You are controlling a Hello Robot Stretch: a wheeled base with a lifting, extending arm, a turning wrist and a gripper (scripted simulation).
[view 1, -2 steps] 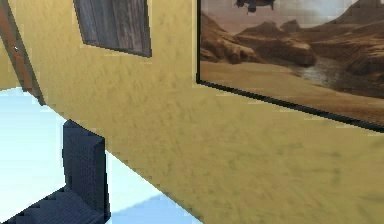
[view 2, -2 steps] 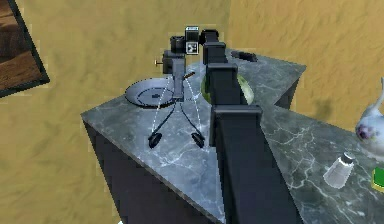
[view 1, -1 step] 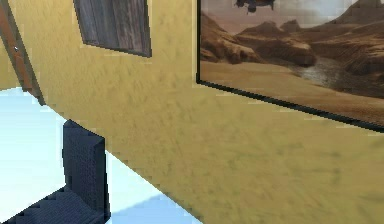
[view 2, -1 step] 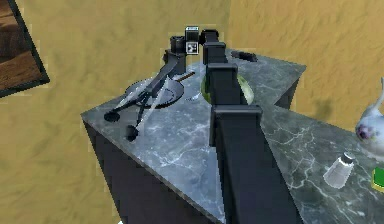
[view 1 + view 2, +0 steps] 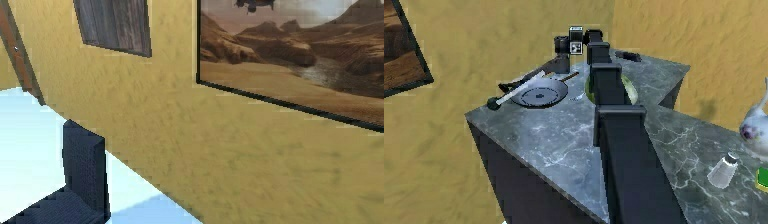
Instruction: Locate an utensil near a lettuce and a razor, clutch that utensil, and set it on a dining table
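A dark marble counter [image 5: 564, 135] carries a round black pan [image 5: 544, 96]. A pale grey long-handled utensil [image 5: 519, 88] lies across the pan's left rim, and a thin dark stick [image 5: 565, 76] lies just beyond the pan. A green, lettuce-like lump [image 5: 630, 92] shows on both sides of the arm. The arm [image 5: 619, 130] reaches up the picture over the counter to its white marker squares [image 5: 577, 38]. The gripper [image 5: 563, 44] is a dark body left of them, at the counter's far edge. I cannot tell whether it holds anything.
A shaker [image 5: 724, 170] and a pale rounded vase [image 5: 756, 125] stand on the counter's right part, and a small dark thing [image 5: 630, 57] near its back. In the forward view a yellow wall [image 5: 180, 120] bears a desert painting [image 5: 300, 50] and a wooden shutter [image 5: 115, 25]; a dark chair [image 5: 80, 175] stands on pale floor.
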